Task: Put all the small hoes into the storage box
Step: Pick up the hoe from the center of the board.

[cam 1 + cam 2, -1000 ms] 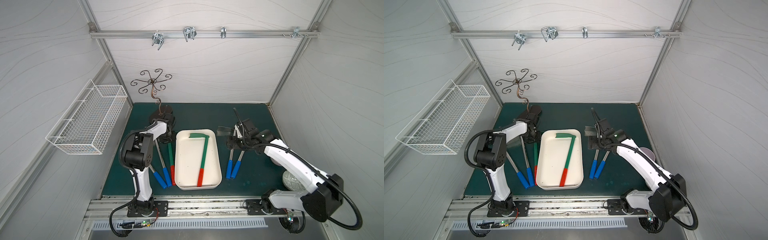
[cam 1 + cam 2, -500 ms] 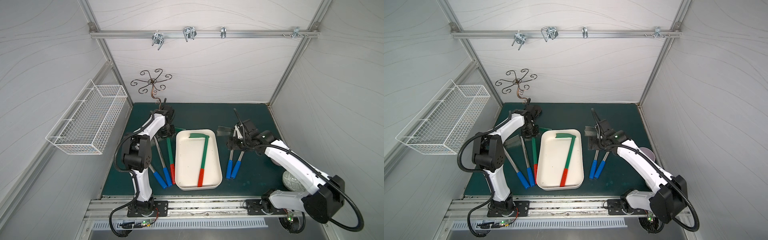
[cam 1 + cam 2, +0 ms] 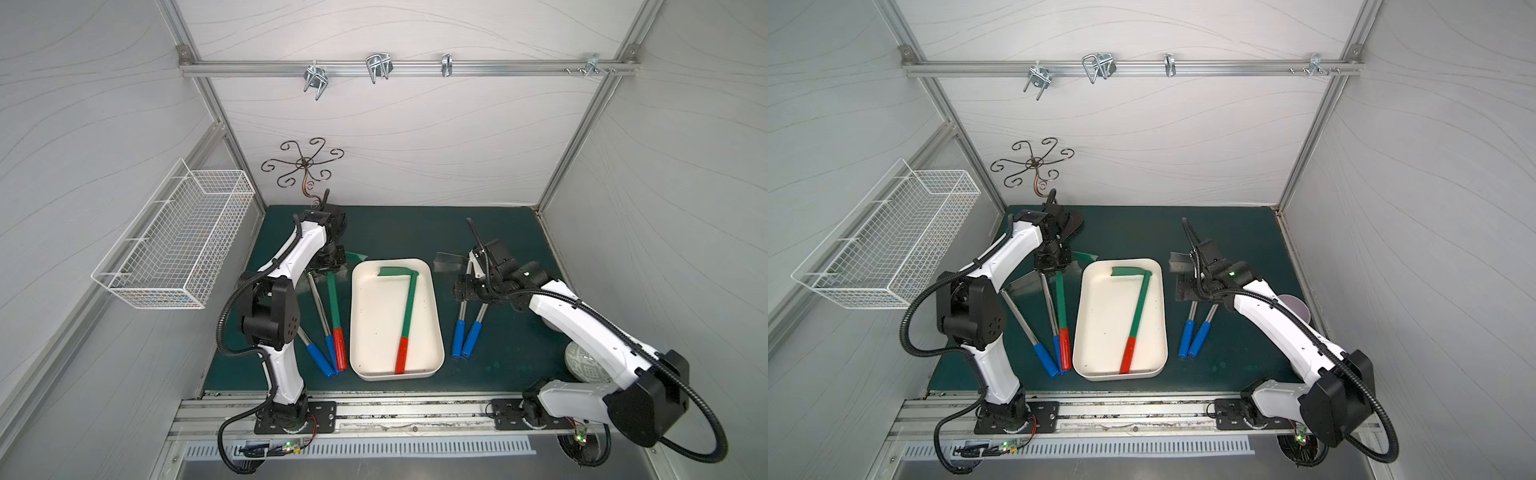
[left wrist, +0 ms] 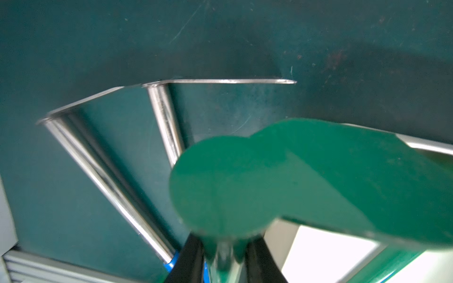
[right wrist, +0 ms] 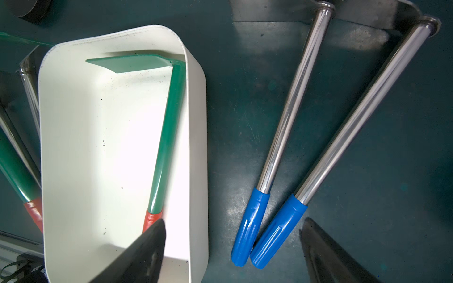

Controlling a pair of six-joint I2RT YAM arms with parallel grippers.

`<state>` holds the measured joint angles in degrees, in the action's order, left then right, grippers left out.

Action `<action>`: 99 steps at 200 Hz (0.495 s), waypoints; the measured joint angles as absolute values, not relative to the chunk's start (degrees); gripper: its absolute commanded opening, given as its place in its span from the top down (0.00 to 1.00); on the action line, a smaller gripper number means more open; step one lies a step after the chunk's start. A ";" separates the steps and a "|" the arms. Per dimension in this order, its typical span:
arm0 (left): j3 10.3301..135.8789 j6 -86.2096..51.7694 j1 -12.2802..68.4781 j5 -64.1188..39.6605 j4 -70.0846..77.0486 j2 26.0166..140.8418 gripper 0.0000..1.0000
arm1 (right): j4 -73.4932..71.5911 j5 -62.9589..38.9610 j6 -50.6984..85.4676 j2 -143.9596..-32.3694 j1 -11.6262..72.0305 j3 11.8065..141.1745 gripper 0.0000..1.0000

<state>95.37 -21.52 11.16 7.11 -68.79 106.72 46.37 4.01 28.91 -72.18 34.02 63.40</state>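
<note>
Six small hoes are sharing a dark green counter point(image 3: 386, 232), which is filling the floor of the white-walled cell, while a white wire basket point(image 3: 174, 245) is hanging on the wall to the left. At the middle of the counter the storage box point(image 3: 374, 324) is sitting flat, its long sides running front to back.

The left claw point(image 3: 329, 268) is reaching down just beside the box's far left corner, its jaws squeezing together on the green hoe point(image 3: 333, 303) high on the shaft, close under the blade. That hoe's red grip is pointing toward the front, beside the box's left wall. The right claw point(image 5: 232, 220) is hovering on the other side of the box with its jaws standing wide and gripping nothing.

Inside the box a second green hoe point(image 3: 409, 307) is lying along the right wall, blade at the far end. Two steel hoes point(image 3: 1050, 307) with blue grips are lying left of the held one, and another steel pair point(image 5: 289, 110) is lying under the right claw.
</note>
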 measured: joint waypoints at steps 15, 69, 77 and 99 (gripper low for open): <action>96.20 -21.12 11.16 7.11 -70.91 105.82 1.00 | 46.37 4.01 28.91 -72.18 34.17 63.40 0.13; 99.96 -20.73 11.16 6.00 -77.84 102.13 1.00 | 46.35 3.99 28.91 -72.18 34.48 63.33 0.13; 100.64 -20.75 11.16 5.43 -78.59 101.58 1.00 | 46.35 3.99 28.91 -72.18 34.48 63.33 0.13; 102.59 -21.34 12.01 3.49 -80.05 100.12 1.00 | 46.35 4.01 28.91 -72.18 34.48 63.33 0.13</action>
